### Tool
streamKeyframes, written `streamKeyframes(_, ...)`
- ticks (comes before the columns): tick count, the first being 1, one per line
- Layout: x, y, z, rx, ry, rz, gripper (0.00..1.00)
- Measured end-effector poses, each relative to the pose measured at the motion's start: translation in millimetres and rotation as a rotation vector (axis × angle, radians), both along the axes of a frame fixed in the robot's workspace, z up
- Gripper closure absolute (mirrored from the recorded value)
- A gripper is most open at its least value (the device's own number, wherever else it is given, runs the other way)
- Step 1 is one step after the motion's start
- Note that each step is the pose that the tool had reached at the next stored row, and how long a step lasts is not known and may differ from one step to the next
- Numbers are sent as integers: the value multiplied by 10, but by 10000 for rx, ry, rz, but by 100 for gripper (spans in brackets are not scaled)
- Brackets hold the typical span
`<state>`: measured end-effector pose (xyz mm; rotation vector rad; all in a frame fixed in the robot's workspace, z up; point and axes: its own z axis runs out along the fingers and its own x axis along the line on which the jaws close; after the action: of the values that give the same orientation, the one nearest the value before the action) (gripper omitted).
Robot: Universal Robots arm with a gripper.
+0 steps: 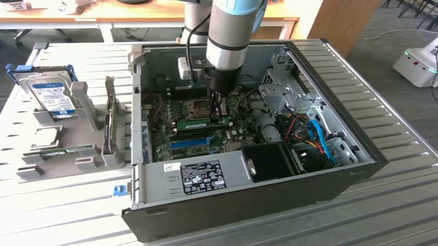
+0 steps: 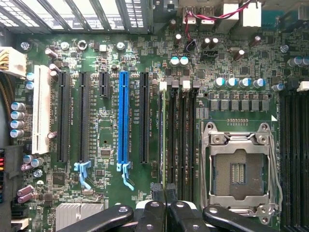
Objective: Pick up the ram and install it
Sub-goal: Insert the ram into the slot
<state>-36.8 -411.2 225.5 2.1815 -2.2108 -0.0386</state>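
Note:
The ram (image 1: 202,123) is a thin green stick standing on edge in a memory slot on the motherboard, beside the CPU socket (image 2: 239,169). The wrist view shows it edge-on as a narrow green line (image 2: 169,140) between the black slots. My gripper (image 1: 219,110) reaches down into the open computer case over the end of the stick on the exterior view's right. Its black fingertips (image 2: 157,189) are pinched together at the ram's top edge, with my gripper (image 2: 164,189) shut on it.
A long blue slot (image 2: 123,116) and several black slots lie parallel to the ram. The case walls (image 1: 329,169), a black fan and drive cages hem in the board. On the exterior view's left, a grey rack (image 1: 89,154) holds a hard drive (image 1: 51,97) and a green strip (image 1: 58,151).

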Motion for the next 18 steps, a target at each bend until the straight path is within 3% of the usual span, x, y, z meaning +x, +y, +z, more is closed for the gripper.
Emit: streamKeyframes(18,0,0,-45,-1,1,0,87)
